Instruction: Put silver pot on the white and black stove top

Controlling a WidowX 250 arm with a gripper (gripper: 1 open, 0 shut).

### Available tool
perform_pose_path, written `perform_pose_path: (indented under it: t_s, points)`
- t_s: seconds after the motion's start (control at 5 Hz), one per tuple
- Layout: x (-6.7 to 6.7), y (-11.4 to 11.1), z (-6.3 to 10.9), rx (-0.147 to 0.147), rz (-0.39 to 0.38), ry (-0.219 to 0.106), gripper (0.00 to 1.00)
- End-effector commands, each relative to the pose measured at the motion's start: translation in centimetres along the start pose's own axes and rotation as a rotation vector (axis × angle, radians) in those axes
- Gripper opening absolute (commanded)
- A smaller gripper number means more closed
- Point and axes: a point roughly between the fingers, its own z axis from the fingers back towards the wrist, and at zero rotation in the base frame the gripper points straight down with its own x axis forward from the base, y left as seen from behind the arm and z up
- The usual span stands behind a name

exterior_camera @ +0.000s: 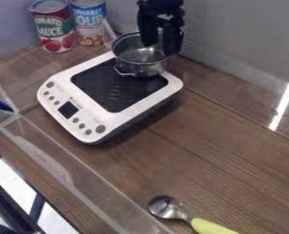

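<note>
A small round shiny steel silver pot [137,57] with no lid sits on the far corner of the white and black stove top [111,95], a flat square single-burner cooktop with a white rounded casing, a black ringed surface and a front panel of small buttons facing the near left. The pot rests partly over the black surface and reaches to the stove's far edge; its mouth faces up and the inside looks empty, showing only grey metal and reflections. A small loop side handle is visible on its near left side.

The black gripper [161,35] hangs straight down from above, just over the pot's far right rim. Its fingers stand spread apart and pinch nothing; whether a fingertip touches the rim cannot be told, since the dark fingers overlap the pot's edge in this view.

The stove stands on a brown wood-grain table [220,137], turned at an angle to the table's edges. Behind it, against the grey wall at the far left, stand two cans: a red-labelled tin can [50,26] with a tomato picture, and beside it a blue and yellow labelled tin can [89,25]. Both are upright and closed, well apart from the pot. At the near edge of the table lies a metal spoon with a yellow-green handle [190,218], its bowl pointing left, well apart from the stove.
</note>
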Motion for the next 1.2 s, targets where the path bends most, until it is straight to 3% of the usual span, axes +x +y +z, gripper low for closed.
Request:
perform_pose_path:
  t_s: [0.0,0.4,0.6,0.8,1.0]
  points:
    - [-0.4,0.1,4.4,0.039,0.067,-0.085,1.00]
    - [-0.9,-1.2,5.7,-0.001,0.093,-0.070,1.00]
    - [-1.5,-1.4,5.9,-0.023,0.146,-0.062,0.00]
    - [-2.0,-1.4,5.7,-0.040,0.196,-0.047,1.00]
    - [-1.7,-2.0,6.0,-0.034,0.177,-0.035,1.00]
